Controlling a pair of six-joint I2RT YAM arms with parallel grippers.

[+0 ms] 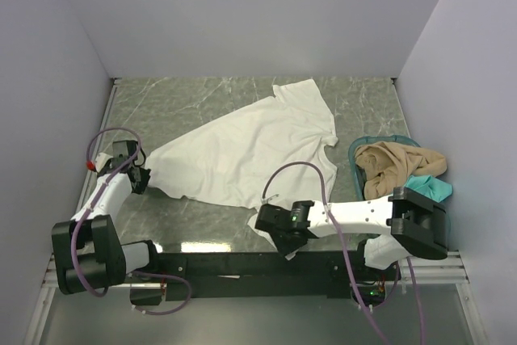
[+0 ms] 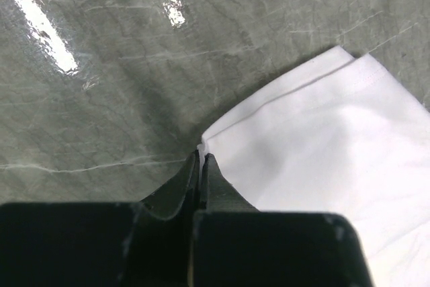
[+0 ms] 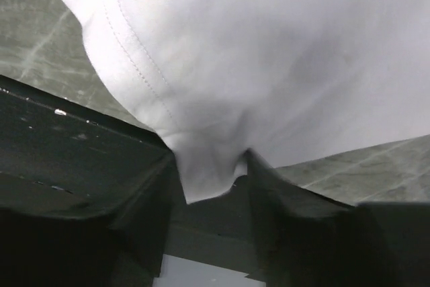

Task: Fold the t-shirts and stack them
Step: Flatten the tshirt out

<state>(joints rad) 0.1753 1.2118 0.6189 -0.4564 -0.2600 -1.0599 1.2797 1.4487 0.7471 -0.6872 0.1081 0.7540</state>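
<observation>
Light even, soft, from overhead; top view sharp throughout. Glossy table: glare patch at 6 o'clock in top view, two bright streaks at 11 and 12 o'clock in left wrist view. Close white shirt: nearly overexposed, faint shadows in folds. Near fingers: dark, blurred, underexposed in both wrist views.

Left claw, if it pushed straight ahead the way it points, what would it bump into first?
Probably the bare marble table just past the white t-shirt corner it pinches; the left claw points down at it, though depth is unclear.
</observation>
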